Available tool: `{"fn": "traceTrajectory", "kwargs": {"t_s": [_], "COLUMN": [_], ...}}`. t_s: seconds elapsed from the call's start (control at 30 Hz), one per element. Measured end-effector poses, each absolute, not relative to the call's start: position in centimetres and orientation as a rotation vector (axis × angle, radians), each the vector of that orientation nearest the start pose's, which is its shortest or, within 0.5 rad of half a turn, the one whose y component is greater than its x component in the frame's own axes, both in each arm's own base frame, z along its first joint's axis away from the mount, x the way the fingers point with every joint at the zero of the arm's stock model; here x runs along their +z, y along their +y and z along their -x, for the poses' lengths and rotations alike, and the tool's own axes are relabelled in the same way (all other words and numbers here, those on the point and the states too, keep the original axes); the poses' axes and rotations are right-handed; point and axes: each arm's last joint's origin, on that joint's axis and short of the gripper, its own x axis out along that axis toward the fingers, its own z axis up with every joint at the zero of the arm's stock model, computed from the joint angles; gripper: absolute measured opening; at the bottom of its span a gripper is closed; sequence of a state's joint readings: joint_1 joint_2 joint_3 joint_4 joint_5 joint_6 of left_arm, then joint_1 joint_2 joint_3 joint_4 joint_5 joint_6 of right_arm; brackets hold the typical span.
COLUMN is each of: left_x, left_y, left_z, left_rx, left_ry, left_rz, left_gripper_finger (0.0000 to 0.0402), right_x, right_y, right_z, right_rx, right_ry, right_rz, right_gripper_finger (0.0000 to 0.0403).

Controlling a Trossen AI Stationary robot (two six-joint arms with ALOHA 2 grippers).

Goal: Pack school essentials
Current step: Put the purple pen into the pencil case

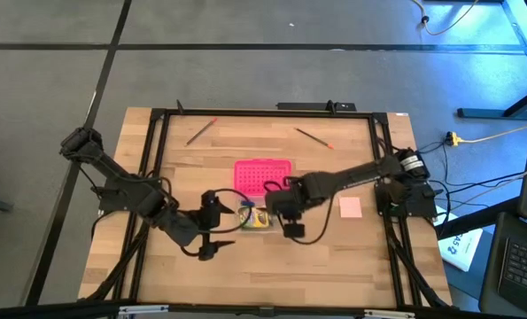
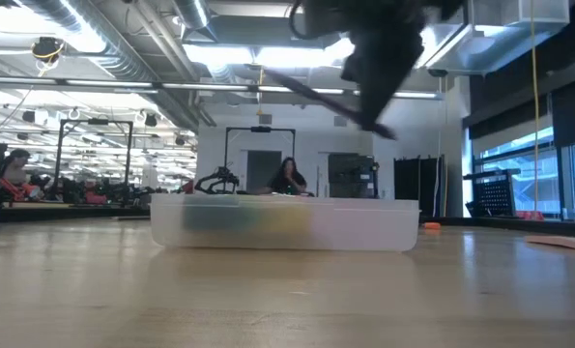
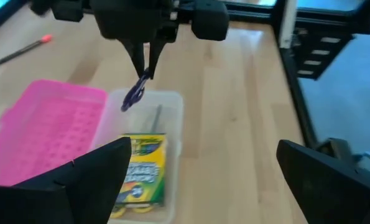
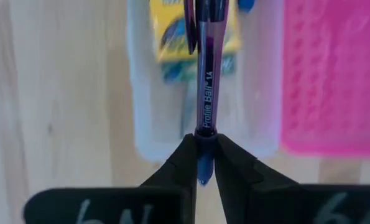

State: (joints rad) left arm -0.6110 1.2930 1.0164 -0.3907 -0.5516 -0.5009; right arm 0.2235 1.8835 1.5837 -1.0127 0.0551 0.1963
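My right gripper [image 4: 202, 160] is shut on a purple pen [image 4: 204, 81] and hovers over the clear plastic box [image 1: 252, 227], also in the low view [image 2: 287, 224]. A yellow-green crayon box [image 3: 141, 177] lies inside it, with a small blue bit [image 4: 247, 5] beside it. The left gripper [image 3: 203, 180] is open, just left of the box [image 1: 217, 226], touching nothing. Two pencils [image 1: 201, 131] [image 1: 314, 137] lie near the far edge. The pale pink pad [image 1: 350, 206] lies flat to the right. No scissors show. My right gripper pinches the purple pen between its two fingers near one end [image 4: 203, 134]; a short blue tip pokes back past the fingers [image 4: 185, 162]. The fingers come from above, pointing down. The pen is lifted clear and sticks out sideways from them [image 3: 135, 93], slanting up, over the clear box.
The bright pink dotted lid [image 1: 263, 175] lies flat just beyond the clear box, touching or close to its far side. A black frame [image 1: 157, 159] runs round the wooden table. Bare wood lies on the near side of the box. People sit in the room behind [image 2: 289, 176].
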Motion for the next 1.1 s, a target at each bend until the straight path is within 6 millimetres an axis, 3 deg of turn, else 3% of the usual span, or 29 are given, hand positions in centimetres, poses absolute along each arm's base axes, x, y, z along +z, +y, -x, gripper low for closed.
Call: {"fn": "traceTrajectory", "kwargs": {"t_s": [0.27, 0.53, 1.1], "left_x": [28.9, 28.9, 28.9], "left_y": [-13.2, -12.9, -12.9], "left_z": [-23.7, -23.8, -23.8], "left_rx": [0.152, 0.164, 0.169], "left_ry": [0.564, 0.560, 0.558], "left_rz": [0.133, 0.139, 0.159], "left_gripper_finger": [0.0396, 0.0396, 0.0396], "right_x": [24.2, 21.6, 16.9], "right_y": [5.1, 4.5, 2.5], "right_z": [-38.4, -39.6, -41.3], "right_rx": [0.039, 0.079, 0.090], "right_ry": [1.242, 1.290, 1.368], "right_rz": [0.075, 0.140, 0.087], "right_gripper_finger": [0.0043, 0.0043, 0.0043]}}
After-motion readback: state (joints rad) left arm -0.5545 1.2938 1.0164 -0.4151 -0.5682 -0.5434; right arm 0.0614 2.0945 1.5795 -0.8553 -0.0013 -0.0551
